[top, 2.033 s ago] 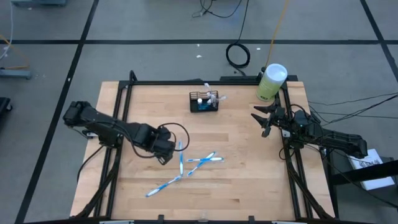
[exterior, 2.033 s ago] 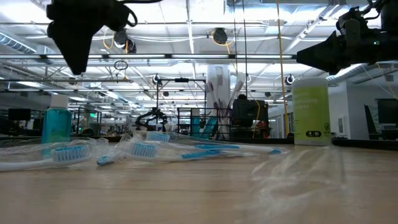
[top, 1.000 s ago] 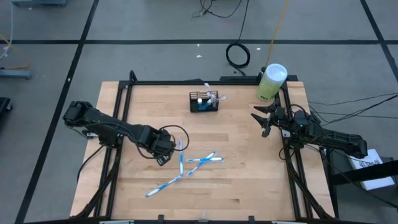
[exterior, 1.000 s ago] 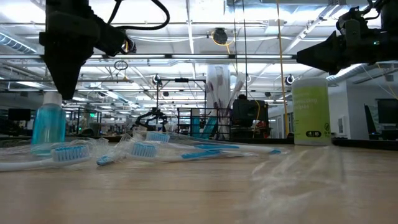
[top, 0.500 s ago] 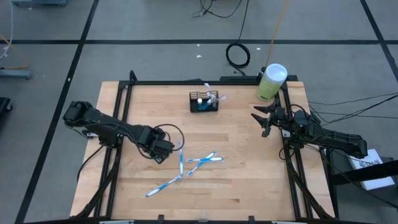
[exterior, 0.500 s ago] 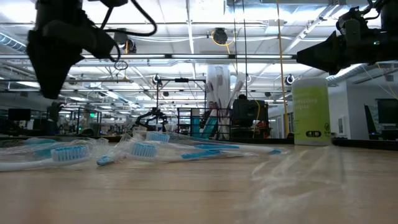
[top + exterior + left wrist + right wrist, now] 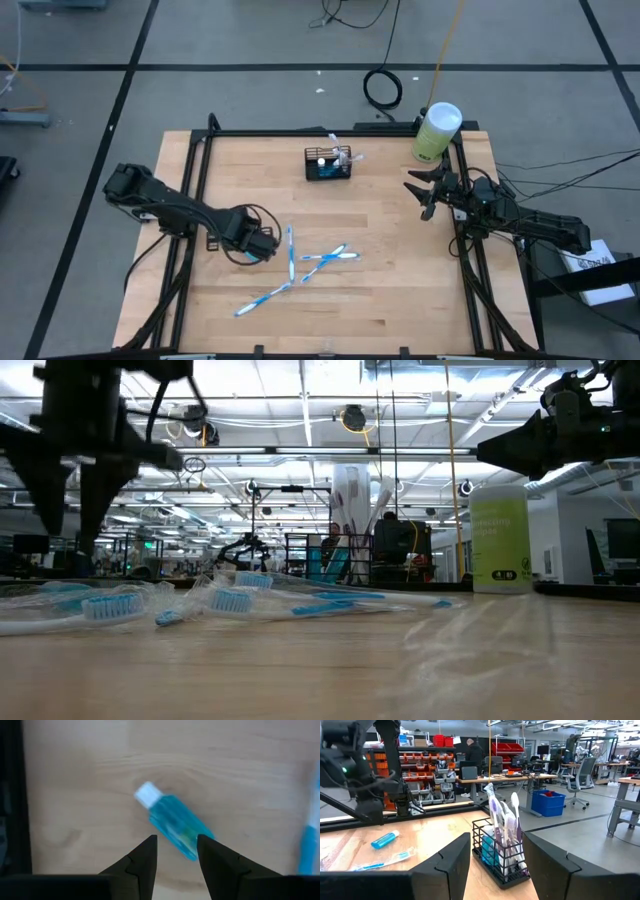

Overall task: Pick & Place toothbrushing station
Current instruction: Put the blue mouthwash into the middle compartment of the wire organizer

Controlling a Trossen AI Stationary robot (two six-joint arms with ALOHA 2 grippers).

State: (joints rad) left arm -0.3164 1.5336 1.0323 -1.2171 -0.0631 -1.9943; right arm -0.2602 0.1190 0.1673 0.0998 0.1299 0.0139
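Note:
The toothbrushing station (image 7: pixel 329 163), a small black wire basket with toothbrushes upright in it (image 7: pixel 500 852), stands on the table toward the far edge. A blue bottle (image 7: pixel 175 827) with a white cap (image 7: pixel 146 794) lies on its side on the wood. My left gripper (image 7: pixel 176 854) hangs open just above it, pointing down, one finger on each side of the bottle's bottom end, touching nothing (image 7: pixel 70 510). My right gripper (image 7: pixel 425 192) stays open and level at the table's right edge, facing the basket.
Four wrapped blue toothbrushes (image 7: pixel 290 255) (image 7: pixel 328 255) (image 7: pixel 265 297) lie near the table's middle, right of my left gripper. A tall pale-green cylinder with a white lid (image 7: pixel 436 132) stands at the far right corner. A black frame (image 7: pixel 300 131) rims the table.
My left gripper has rolled about its downward-pointing axis, shifted a little toward the table's left edge and sunk lower. The blue bottle, which stood upright a second ago, has fallen and now lies on its side beneath the fingers.

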